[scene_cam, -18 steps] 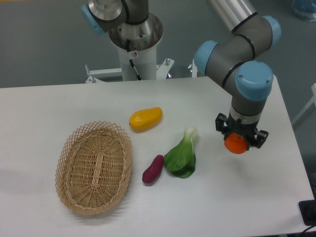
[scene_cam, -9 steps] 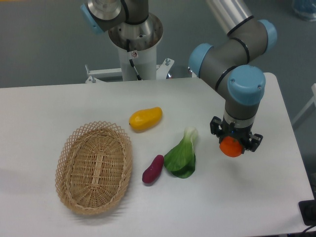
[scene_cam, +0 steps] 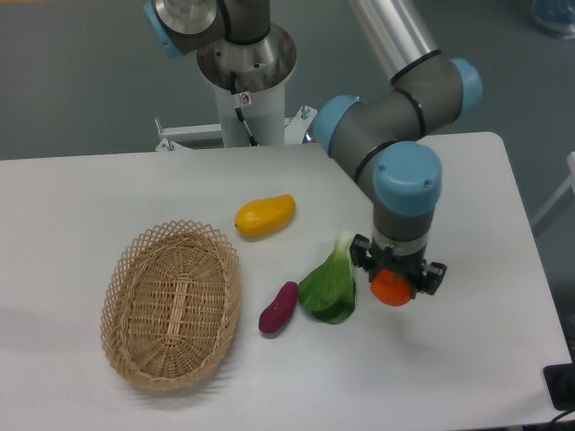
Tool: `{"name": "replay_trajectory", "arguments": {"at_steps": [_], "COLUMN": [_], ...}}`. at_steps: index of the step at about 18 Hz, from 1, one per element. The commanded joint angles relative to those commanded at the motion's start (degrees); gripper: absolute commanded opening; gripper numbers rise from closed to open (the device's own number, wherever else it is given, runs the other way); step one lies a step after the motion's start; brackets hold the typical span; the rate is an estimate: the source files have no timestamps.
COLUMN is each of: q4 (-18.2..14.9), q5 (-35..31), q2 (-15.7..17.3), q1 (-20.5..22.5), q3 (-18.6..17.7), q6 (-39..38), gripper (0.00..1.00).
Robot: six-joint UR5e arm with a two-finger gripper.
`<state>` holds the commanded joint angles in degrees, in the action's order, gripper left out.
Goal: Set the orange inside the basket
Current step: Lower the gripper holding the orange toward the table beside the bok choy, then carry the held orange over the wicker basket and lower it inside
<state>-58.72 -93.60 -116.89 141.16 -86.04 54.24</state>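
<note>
I have the gripper clamped on the smooth round orange, right of centre, just beside the leafy bok choy. Woven oval wicker basket sits lower left, lattice rim open. Glossy purple eggplant and yellow mango lie between.

Arm is reaching in from the upper middle, silver forearm slanting down-right to a grey elbow with blue caps. Wrist is pointing straight down. Gripper is hanging above the tabletop, black fingers closing on the orange from either side.
</note>
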Motion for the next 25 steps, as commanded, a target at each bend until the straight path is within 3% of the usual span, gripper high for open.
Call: {"name": "replay_trajectory", "arguments": {"at_steps": [5,7,9,12,20,25], "q4": [3.5,9.4,12.1,12.2,12.2,12.3], "q5": [0.1,0.0,0.3,1.1,2.0,1.9], "q2": [-0.4,-0.3,0.3,1.6,1.1,0.7], "q1": [-4.3,-6.3,-7.9,-11.1,-17.7,-21.8], "q3": [-1.4,-4.6,-6.9,-7.6,-7.8,-10.7], "q6": [-0.5,-0.6,-2.9,-4.3,-10.0,-10.3], "gripper": [0.48,0.48,0.49,0.49,0.49,0.48]}}
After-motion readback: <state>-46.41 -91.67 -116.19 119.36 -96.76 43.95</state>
